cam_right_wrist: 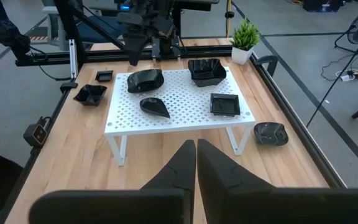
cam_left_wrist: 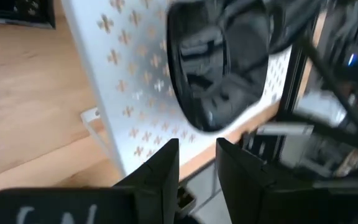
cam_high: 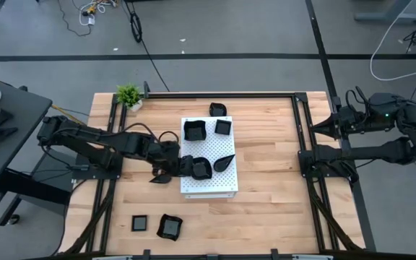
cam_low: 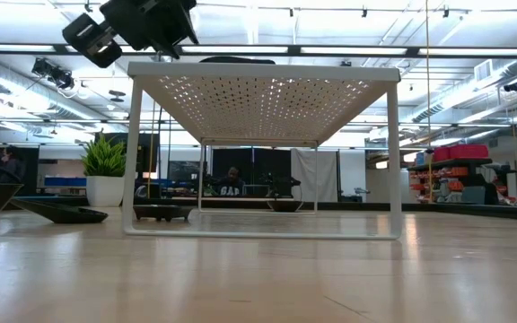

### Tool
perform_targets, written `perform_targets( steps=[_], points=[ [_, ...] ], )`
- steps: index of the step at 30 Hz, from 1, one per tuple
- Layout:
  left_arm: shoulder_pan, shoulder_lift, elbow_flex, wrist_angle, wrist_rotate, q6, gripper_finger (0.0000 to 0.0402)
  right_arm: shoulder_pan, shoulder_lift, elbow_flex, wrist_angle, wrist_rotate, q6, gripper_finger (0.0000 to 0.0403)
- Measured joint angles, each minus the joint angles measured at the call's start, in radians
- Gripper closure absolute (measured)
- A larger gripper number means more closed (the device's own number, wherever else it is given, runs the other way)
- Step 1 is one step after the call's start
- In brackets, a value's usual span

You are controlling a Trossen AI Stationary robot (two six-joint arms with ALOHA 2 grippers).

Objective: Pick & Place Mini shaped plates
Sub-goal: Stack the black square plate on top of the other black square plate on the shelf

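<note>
mini shaped plates [cam_high: 202, 167]: eight glossy black dishes counted in the high view. four sit on the white perforated board [cam_high: 208, 186]: a wavy-edged one [cam_high: 194, 130], a small square [cam_high: 223, 127], a leaf-shaped one [cam_high: 224, 162], and a rounded one at the board's left edge. four lie on the wooden table [cam_high: 266, 209]: one by the far edge [cam_high: 217, 109], a leaf-shaped one left of the board, a small square [cam_high: 140, 223] and a wavy one [cam_high: 169, 227] near the front. other items: one green potted plant [cam_high: 129, 95]. left gripper [cam_high: 181, 167] hangs just beside the rounded dish at the board's left edge; its fingers [cam_left_wrist: 160, 171] stand narrowly apart and grasp nothing, with the dish ahead of them in the left wrist view. right gripper [cam_right_wrist: 195, 158] waits well off at the table's right side, fingers closed together and empty. risks, as judged: the rounded dish lies close to the board's edge, so a nudge from the left fingers could push it off onto the table; the glossy surface could slip in a shallow pinch; a low approach could bump the raised board and shift all four dishes on it.
</note>
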Motion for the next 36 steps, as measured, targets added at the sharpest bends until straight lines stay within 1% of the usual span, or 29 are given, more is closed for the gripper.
perform_targets(
  steps=[5,8,12,16,22,24,28,33,36],
  points=[
    [-0.010,-0.009,0.000,-0.003,0.081,0.127,0.0289,0.000,0.000,0.000,0.000,0.000,0.000,0.0381],
    [-0.020,-0.011,0.000,-0.011,0.104,0.217,0.0289,0.000,0.000,0.000,0.000,0.000,0.000,0.0381],
    [-0.034,-0.019,0.000,-0.062,0.096,0.238,0.0289,0.000,0.000,0.000,0.000,0.000,0.000,0.0381],
    [-0.045,-0.033,-0.001,-0.136,0.030,0.242,0.0289,0.000,0.000,0.000,0.000,0.000,0.000,0.0381],
    [-0.057,-0.079,-0.030,-0.173,0.008,0.340,0.0289,0.000,0.000,0.000,0.000,0.000,0.000,0.0381],
    [-0.056,-0.095,-0.049,-0.176,0.003,0.339,0.0289,0.000,0.000,0.000,0.000,0.000,0.000,0.0381],
    [-0.054,-0.137,-0.113,-0.173,-0.021,0.244,0.0289,0.000,0.000,0.000,0.000,0.000,0.000,0.0381],
    [-0.054,-0.166,-0.206,-0.178,-0.034,0.174,0.0289,0.000,0.000,0.000,0.000,0.000,0.000,0.0381],
    [-0.050,-0.178,-0.257,-0.177,-0.066,0.135,0.0289,0.000,0.000,0.000,0.000,0.000,0.000,0.0381]
  ],
)
